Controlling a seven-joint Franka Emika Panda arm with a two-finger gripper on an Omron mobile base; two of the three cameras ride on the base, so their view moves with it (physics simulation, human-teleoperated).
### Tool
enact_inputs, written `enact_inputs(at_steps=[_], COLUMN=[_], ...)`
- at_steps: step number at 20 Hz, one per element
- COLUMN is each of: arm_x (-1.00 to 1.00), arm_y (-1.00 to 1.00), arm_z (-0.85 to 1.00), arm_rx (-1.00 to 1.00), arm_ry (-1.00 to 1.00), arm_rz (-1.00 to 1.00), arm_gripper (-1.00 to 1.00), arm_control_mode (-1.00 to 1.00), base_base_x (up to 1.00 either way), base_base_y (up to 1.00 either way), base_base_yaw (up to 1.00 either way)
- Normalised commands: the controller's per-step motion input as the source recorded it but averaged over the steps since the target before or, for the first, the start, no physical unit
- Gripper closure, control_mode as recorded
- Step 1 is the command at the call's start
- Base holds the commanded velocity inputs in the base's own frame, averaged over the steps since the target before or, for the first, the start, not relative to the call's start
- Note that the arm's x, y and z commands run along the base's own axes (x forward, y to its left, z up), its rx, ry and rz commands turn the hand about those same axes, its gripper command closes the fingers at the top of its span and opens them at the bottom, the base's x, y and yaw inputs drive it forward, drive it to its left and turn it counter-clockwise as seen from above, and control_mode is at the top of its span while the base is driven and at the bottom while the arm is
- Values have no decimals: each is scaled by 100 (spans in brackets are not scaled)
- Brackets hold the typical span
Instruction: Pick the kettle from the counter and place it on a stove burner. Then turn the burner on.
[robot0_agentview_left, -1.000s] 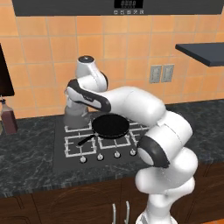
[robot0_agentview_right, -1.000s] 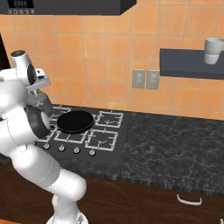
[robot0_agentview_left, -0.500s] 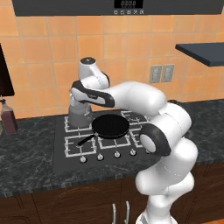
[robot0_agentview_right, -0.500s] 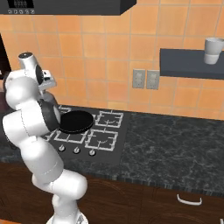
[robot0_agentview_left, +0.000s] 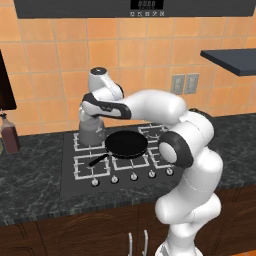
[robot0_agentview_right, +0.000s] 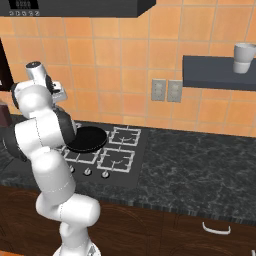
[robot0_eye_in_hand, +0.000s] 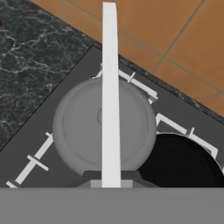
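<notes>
The small dull-grey metal kettle (robot0_eye_in_hand: 105, 127) hangs directly below the two-finger gripper (robot0_agentview_left: 93, 114), jaws clamped on its thin arched handle (robot0_eye_in_hand: 110, 87). At frame centre it sits over the back-left square wire-grate burner (robot0_eye_in_hand: 131, 81), beside the black frying pan (robot0_agentview_left: 126, 144).

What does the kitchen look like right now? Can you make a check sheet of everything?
Surface: dark speckled counter with a black cooktop set into it.
Job's things: grey kettle over the back-left stove burner; whether it rests on the grate cannot be told.
Clutter: black frying pan beside the kettle, on the cooktop; brown bottle at the counter's left end.
Grippers: gripper shut on the kettle's handle, right above it.
Cables: nothing seen.
Surroundings: orange tiled wall, wall outlets, dark shelf with a white cup, five knobs along the cooktop's front.
</notes>
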Motion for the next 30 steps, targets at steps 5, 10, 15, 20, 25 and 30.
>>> enact_inputs(at_steps=[5, 10, 15, 20, 25, 30], arm_x=[1, 9, 19, 25, 23, 9], arm_y=[0, 0, 0, 6, 3, 0], arm_z=[-18, -22, -2, 0, -4, -23], arm_rx=[0, 0, 0, 0, 0, 0], arm_ry=[4, 2, 0, 0, 0, 0], arm_rz=[0, 0, 0, 0, 0, 0], arm_gripper=[100, 100, 100, 100, 100, 100], arm_control_mode=[-100, -100, -100, -100, -100, -100], base_base_x=[0, 0, 0, 0, 0, 0], base_base_y=[0, 0, 0, 0, 0, 0], base_base_yaw=[0, 0, 0, 0, 0, 0])
